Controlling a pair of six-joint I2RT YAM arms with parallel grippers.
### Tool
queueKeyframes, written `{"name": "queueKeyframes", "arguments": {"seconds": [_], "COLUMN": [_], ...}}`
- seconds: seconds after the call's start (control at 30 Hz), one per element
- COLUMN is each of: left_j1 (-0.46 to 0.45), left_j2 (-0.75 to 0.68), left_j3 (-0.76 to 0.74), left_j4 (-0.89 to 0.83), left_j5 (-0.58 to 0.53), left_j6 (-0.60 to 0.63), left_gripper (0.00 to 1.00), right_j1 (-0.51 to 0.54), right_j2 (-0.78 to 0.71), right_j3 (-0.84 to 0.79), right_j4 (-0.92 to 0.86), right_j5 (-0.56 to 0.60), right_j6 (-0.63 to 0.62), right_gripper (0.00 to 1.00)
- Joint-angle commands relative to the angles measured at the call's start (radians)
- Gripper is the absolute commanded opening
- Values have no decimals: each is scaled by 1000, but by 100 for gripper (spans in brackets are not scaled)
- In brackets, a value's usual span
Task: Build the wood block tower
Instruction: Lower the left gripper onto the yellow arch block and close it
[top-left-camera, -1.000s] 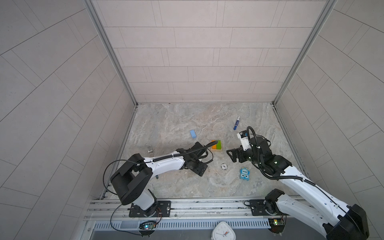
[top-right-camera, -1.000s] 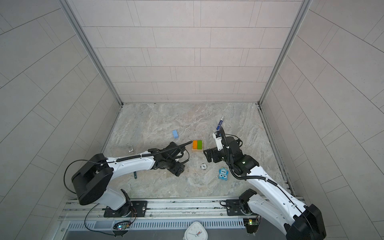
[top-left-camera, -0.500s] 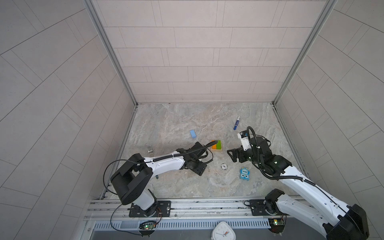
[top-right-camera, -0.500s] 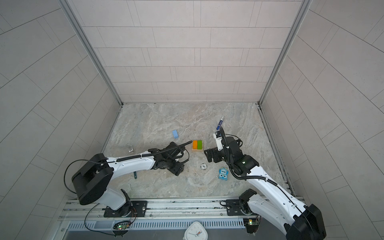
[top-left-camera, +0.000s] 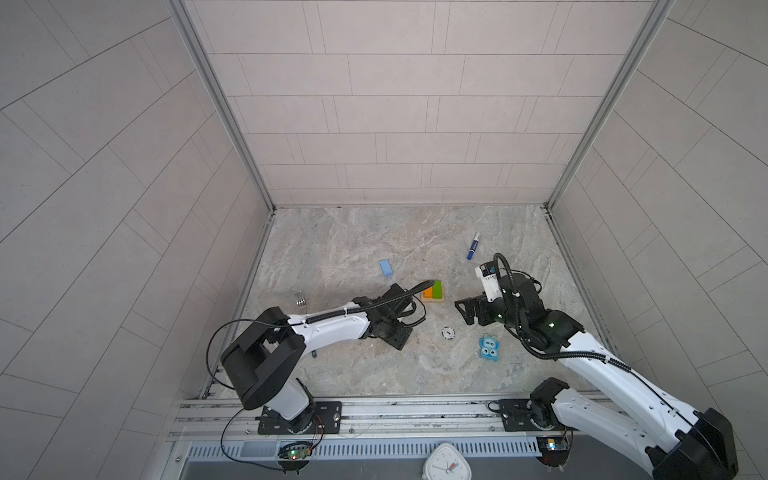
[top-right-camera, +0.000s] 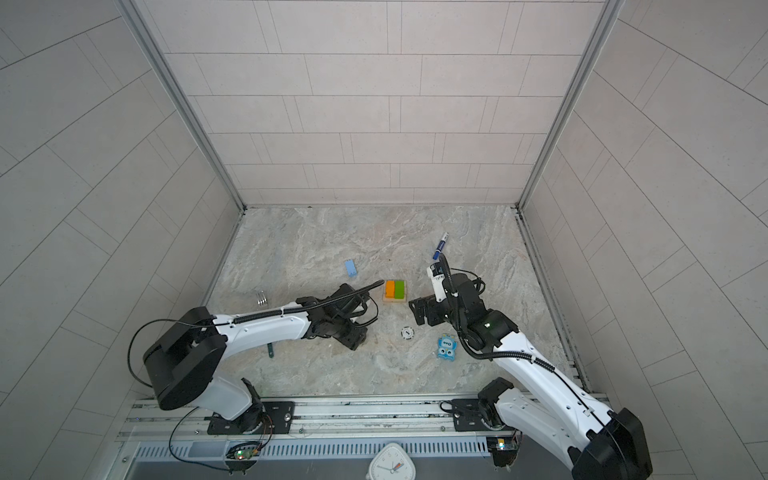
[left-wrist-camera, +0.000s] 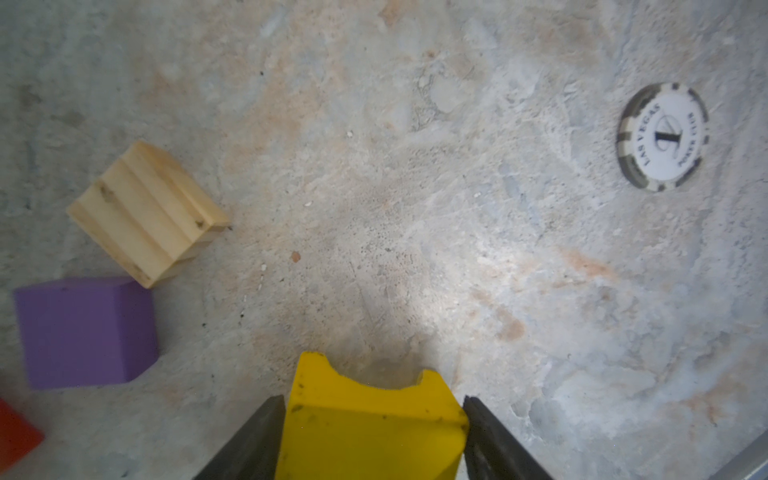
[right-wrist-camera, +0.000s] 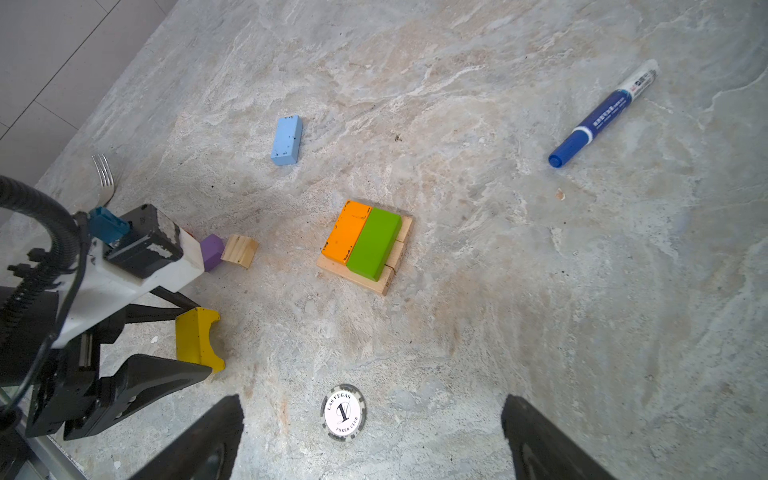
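Note:
My left gripper (left-wrist-camera: 374, 405) is low over the table, shut on a yellow block (left-wrist-camera: 374, 424) with an arched notch; its jaws press the block's two sides. The right wrist view shows the yellow block (right-wrist-camera: 195, 340) standing on the table between those fingers. In both top views the arm hides it. A purple cube (left-wrist-camera: 87, 332), a grooved plain wood cube (left-wrist-camera: 145, 212) and a red corner (left-wrist-camera: 14, 432) lie close by. The tower (right-wrist-camera: 361, 282) is a tan base carrying an orange bar (right-wrist-camera: 347, 232) and a green bar (right-wrist-camera: 374, 243). A light blue bar (right-wrist-camera: 286, 140) lies apart. My right gripper (right-wrist-camera: 372, 405) hangs open and holds nothing.
A poker chip (right-wrist-camera: 343, 411) lies under the right gripper. A blue marker (right-wrist-camera: 602, 114) rests beyond the tower, a blue cartoon-eyed toy (top-left-camera: 489, 347) by the right arm, and a fork (right-wrist-camera: 104, 174) near the left wall. Tiled walls enclose the table on three sides.
The left gripper's jaws have narrowed onto the yellow block. Both arms have stayed almost in place, and the right gripper is unchanged.

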Motion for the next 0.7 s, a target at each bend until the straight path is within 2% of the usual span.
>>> {"name": "queueKeyframes", "arguments": {"seconds": [0.0,0.17,0.67], "left_j1": [-4,-5,-19], "left_j2": [-30,-32,-29], "left_j3": [16,17,-3], "left_j4": [-25,-40,-37], "left_j5": [-14,-14,-3], "left_j6": [-12,-6,13], "left_gripper": [76,81,77], "right_j1": [4,3,4], "right_j2": [-15,-15,-17], "right_j3": [30,31,30], "right_j4": [-14,-16,-26], "right_j5": [14,16,15], "right_j6": [-13,-13,-9], "right_gripper": [99,98,98]}}
